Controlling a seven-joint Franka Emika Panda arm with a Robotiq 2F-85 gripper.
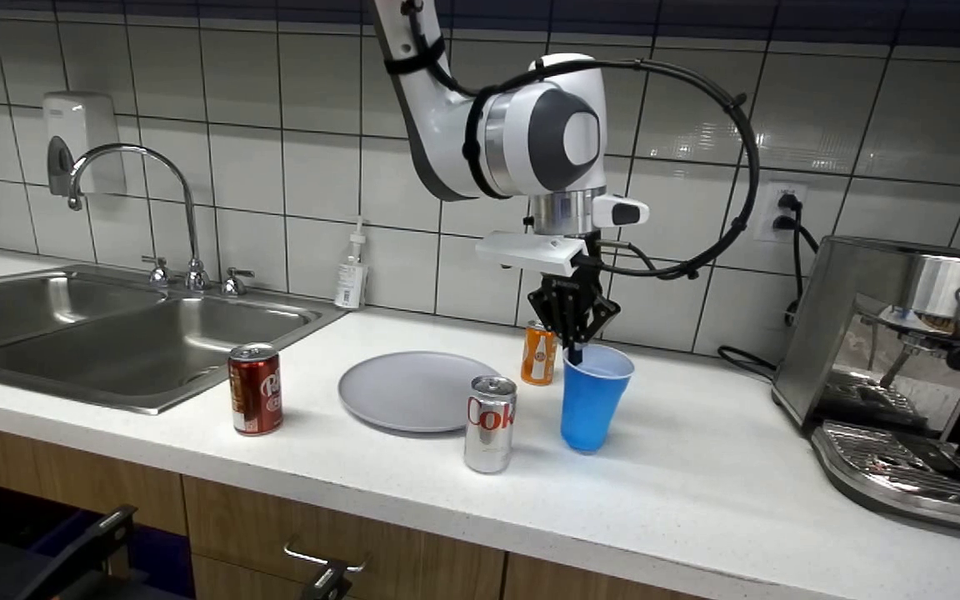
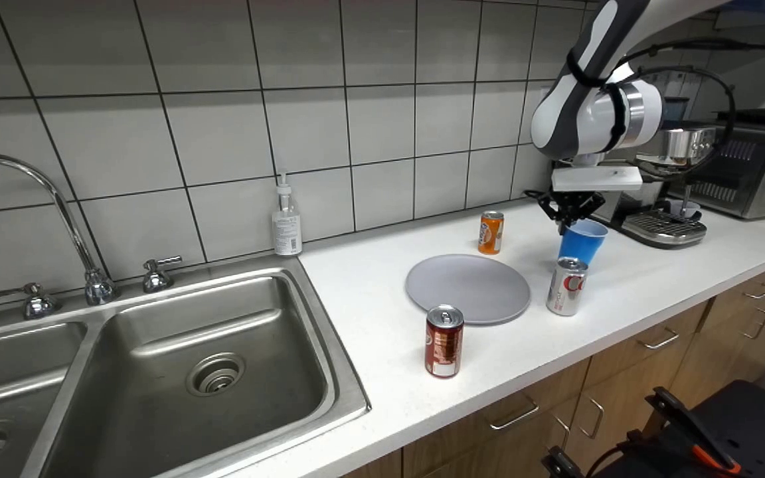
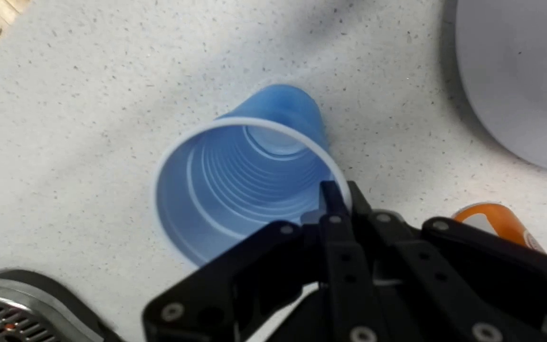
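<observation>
My gripper is shut on the rim of a blue plastic cup, with one finger inside the cup and one outside. Nothing is visible inside the cup. It appears to lean slightly in an exterior view, its base at the counter; whether it touches cannot be told. Behind the gripper stands an orange can, also at the right of the wrist view. A silver Coke can is in front of the cup, partly covering it in an exterior view. A flat grey plate lies beside these cans.
A dark red can stands near the counter's front edge, between plate and sink. A coffee machine occupies the right side. By the tiled wall are a pump bottle and faucet. A cable loop hangs off the arm.
</observation>
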